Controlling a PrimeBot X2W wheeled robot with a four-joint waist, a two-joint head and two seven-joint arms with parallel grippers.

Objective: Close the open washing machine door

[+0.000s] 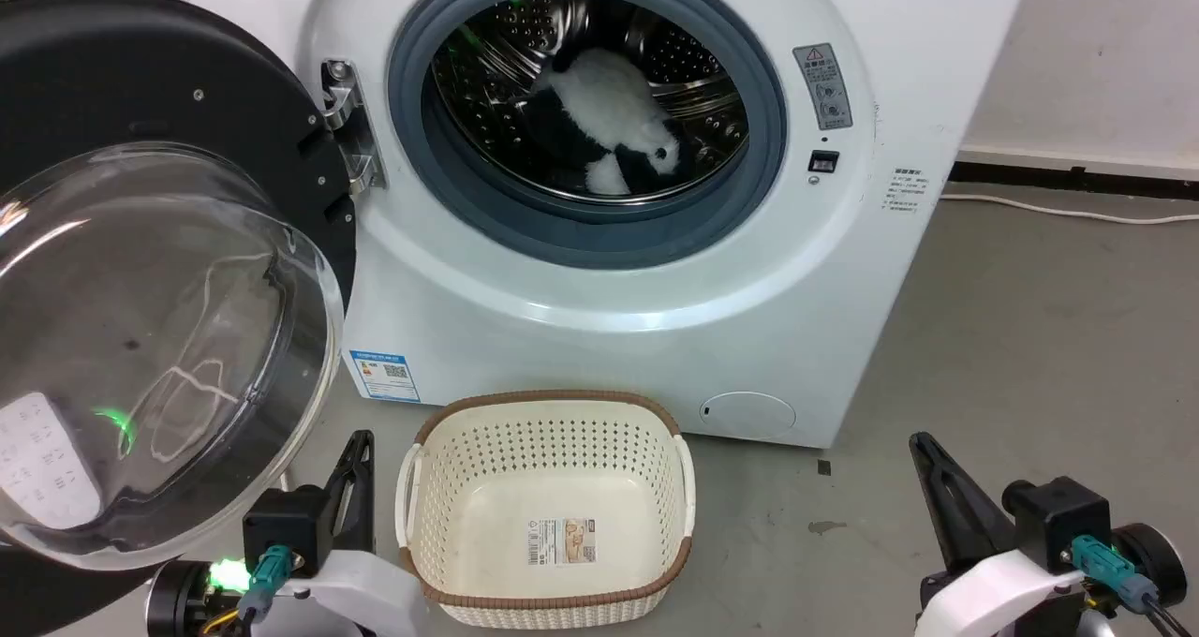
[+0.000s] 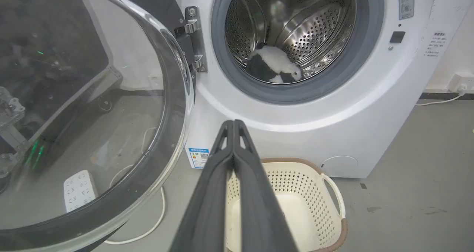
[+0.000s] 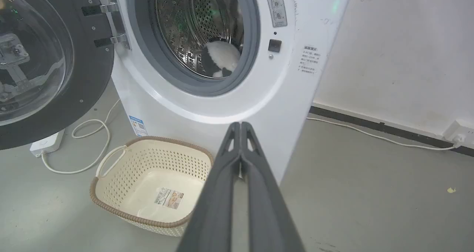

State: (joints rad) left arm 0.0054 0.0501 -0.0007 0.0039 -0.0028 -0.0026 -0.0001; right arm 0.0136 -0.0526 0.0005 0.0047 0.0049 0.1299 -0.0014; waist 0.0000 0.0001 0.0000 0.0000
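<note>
Left tool (image 2: pixel 234 129) has its fingers pressed together, pinching nothing, tips aimed at the lower front of the washing machine (image 1: pixel 609 337); in head view it sits at 7 o'clock, just under the lower edge of the glass bowl (image 1: pixel 159 337), and in left wrist view the fingertips are apart from it. Right tool (image 3: pixel 240 128) is also pressed together, empty, at 5 o'clock in head view, well apart from the machine, over bare grey floor (image 1: pixel 1030 337). Between the two tools, at 6 o'clock, a cream perforated basket (image 1: pixel 548 410) with a brown rim sits on the floor just in front of the machine, with a label on its bottom. Washing machine door (image 1: pixel 140 84) is swung wide open, at 9 o'clock of the drum opening, black rim and clear bowl facing the camera, hung on the metal hinge (image 1: pixel 348 122) at the opening's 9 o'clock edge. Steel drum (image 1: pixel 506 56) is exposed, grey gasket (image 1: pixel 599 234) ringing it, and a black-and-white fluffy item (image 1: pixel 614 112) lies low inside. Blue sticker (image 1: pixel 384 375) is low on the machine front at 7 o'clock of the opening, round flap (image 1: pixel 747 412) at 5 o'clock. In right wrist view, a white power strip (image 3: pixel 46 144) with a looped cable (image 3: pixel 92 122) lies on the floor under the door. White wall (image 3: pixel 407 40) is at 3 o'clock of the machine, with a thin cord (image 1: pixel 1058 211) running along its base
</note>
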